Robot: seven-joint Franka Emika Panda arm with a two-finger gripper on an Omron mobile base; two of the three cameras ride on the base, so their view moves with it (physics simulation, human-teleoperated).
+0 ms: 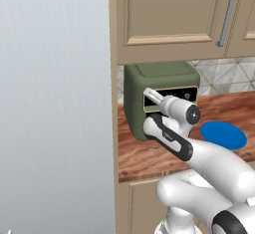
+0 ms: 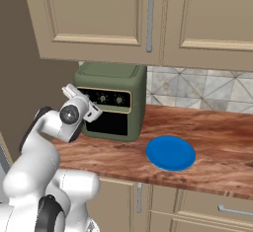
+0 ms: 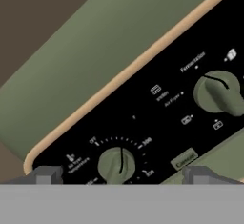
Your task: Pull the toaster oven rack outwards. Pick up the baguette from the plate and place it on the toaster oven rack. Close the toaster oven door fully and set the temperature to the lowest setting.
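Wood counter (image 2: 207, 142) — claw (image 3: 119, 174) spread wide at toaster oven (image 2: 116, 85) knob (image 3: 116, 163).

The plate (image 2: 171, 153) lies right of the toaster oven (image 2: 112, 100).

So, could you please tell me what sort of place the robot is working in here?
It looks like a home kitchen: a toaster oven stands on a wooden counter beside a blue plate, with cabinets above and a tiled wall behind.

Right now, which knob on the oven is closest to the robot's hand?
The temperature knob, low between the open hand's fingertips. The other knob sits farther off, to the side.
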